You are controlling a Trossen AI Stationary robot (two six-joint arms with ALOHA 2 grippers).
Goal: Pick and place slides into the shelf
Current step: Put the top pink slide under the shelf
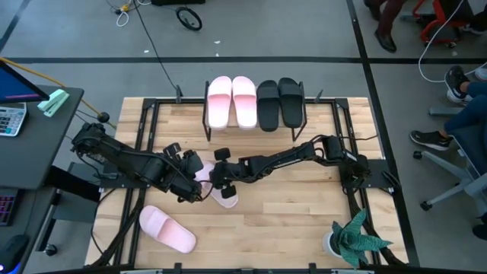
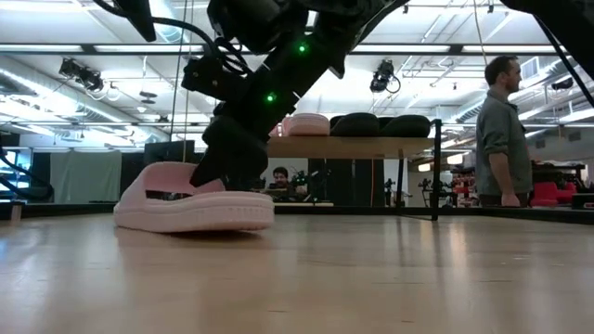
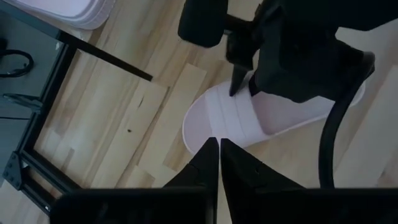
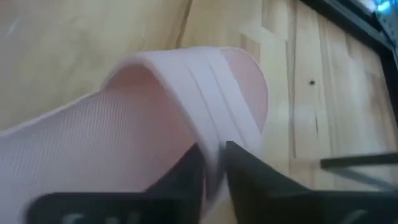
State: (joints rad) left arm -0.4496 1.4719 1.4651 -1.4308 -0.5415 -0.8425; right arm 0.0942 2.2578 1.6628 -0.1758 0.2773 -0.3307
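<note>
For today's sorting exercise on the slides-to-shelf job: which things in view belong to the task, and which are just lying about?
Belongs to the job:
shelf with two pink and two black slides on it
pink slide with the right gripper at its strap
pink slide near the table's front edge
left gripper, shut

Just lying about:
potted plant
calculator

Matt foam on pale wood under my fingers

The pink slide (image 4: 155, 118) my right gripper (image 4: 214, 163) pinches looks like soft matt foam, its strap ridged in smooth bands and its footbed finely textured. My fingers (image 4: 249, 171) are dull black plastic. The tabletop (image 1: 289, 221) beneath is light wooden board, smooth with a faint sheen; the shelf (image 2: 357, 147) beyond has a wooden top on thin black metal.
</note>
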